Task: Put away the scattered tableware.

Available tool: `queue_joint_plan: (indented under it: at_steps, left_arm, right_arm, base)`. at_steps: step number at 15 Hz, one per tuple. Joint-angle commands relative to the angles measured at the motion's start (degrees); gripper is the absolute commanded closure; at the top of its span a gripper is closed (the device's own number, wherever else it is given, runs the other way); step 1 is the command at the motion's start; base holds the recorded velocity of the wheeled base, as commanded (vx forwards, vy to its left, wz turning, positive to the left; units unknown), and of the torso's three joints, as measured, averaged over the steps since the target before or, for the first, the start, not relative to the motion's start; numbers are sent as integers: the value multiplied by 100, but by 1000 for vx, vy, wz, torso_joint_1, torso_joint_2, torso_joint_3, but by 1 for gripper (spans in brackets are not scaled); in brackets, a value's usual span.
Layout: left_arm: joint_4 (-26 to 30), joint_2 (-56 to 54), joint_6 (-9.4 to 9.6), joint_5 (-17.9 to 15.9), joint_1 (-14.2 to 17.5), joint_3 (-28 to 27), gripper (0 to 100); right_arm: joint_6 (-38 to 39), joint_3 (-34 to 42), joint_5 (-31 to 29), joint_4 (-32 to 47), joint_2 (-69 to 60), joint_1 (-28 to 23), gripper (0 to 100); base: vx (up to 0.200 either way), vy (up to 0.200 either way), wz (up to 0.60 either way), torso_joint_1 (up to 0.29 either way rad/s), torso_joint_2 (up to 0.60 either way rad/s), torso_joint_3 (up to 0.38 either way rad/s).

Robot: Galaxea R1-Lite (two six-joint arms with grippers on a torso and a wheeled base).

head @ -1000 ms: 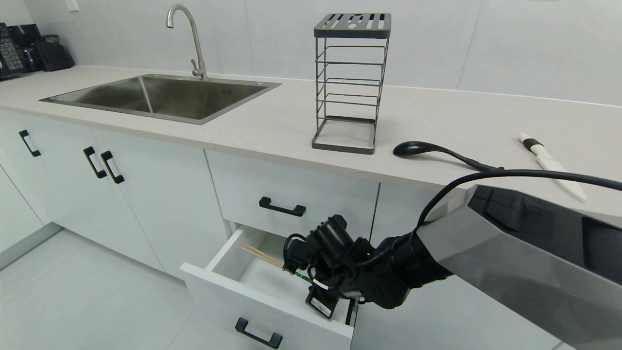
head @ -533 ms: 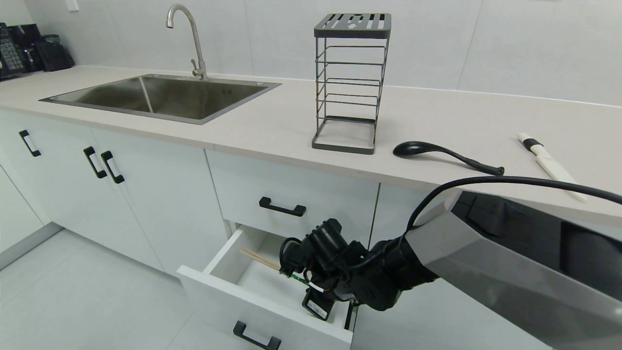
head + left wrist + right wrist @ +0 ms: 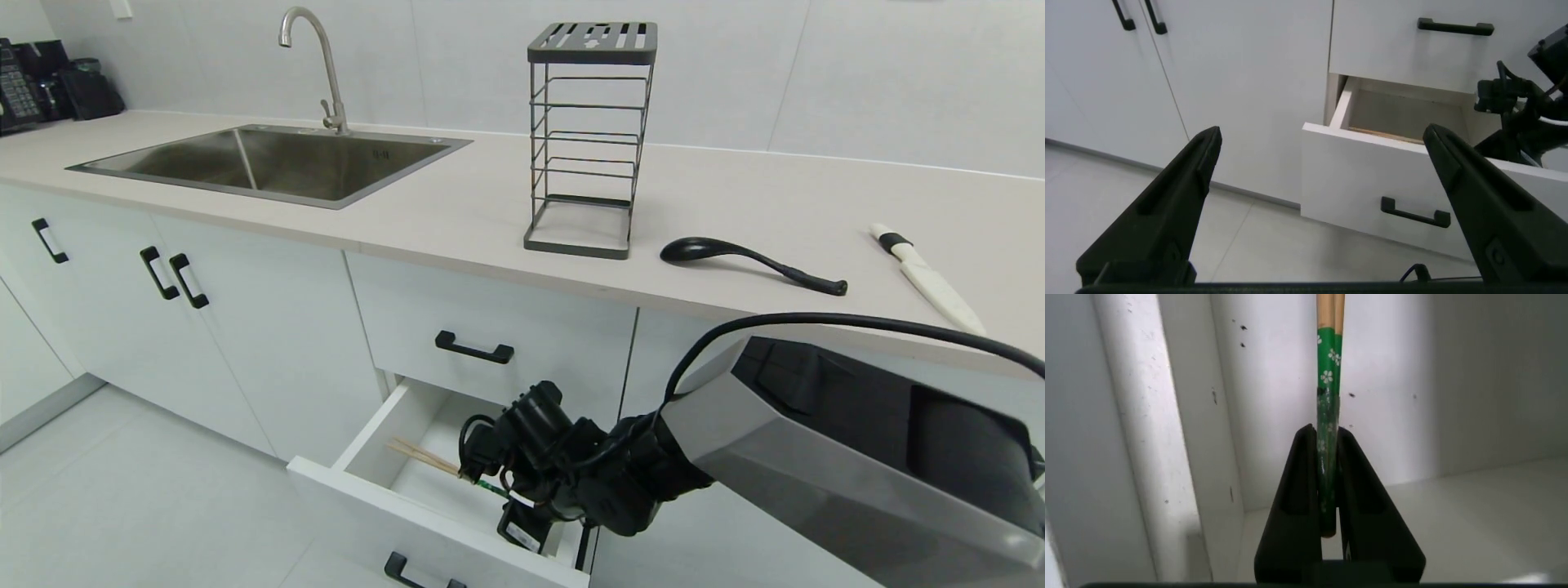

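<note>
From the head, my right pincer (image 3: 526,523) has sunk lower and nearer with the chopsticks (image 3: 420,456) inside the drawer (image 3: 351,510), which has slid further out, so release looks close; the left wrist shows my left pincer (image 3: 1323,137) spread wide and empty; the right wrist shows the chopsticks (image 3: 1328,359) clamped tight.

**Drawer slot crowded, mid-counter open**

Lower centre: right claw (image 3: 1327,441), clamped on chopsticks (image 3: 420,456), takes the open drawer's (image 3: 367,498) right half. The closed drawer (image 3: 490,318) above caps headroom. Counter (image 3: 457,212): rack (image 3: 591,54) centre, ladle (image 3: 694,249) and knife (image 3: 931,282) right. Open strip between sink (image 3: 269,163) and rack.
</note>
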Motion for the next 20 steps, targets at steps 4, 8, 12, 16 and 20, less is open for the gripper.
queue_joint_plan:
  at_steps: [4,8,12,16,20]
  left_arm:
    - [-1,7,-2,1,9,0,0]
    - [-1,7,-2,1,0,0,0]
    - [-1,7,-2,1,0,0,0]
    - [-1,7,-2,1,0,0,0]
    - [-1,7,-2,1,0,0,0]
  right_arm:
    - [1,-73,169,-17,131,101,100]
    - [1,-328,152,-8,298,4,100]
    - [1,-609,143,159,465,-40,100]
    - [-43,-793,134,212,676,-40,100]
    - [-43,-881,134,212,729,-13,100]
  base:
    - [0,0,0,0,0,0]
    - [0,0,0,0,0,0]
    - [0,0,0,0,0,0]
    - [0,0,0,0,0,0]
    - [0,0,0,0,0,0]
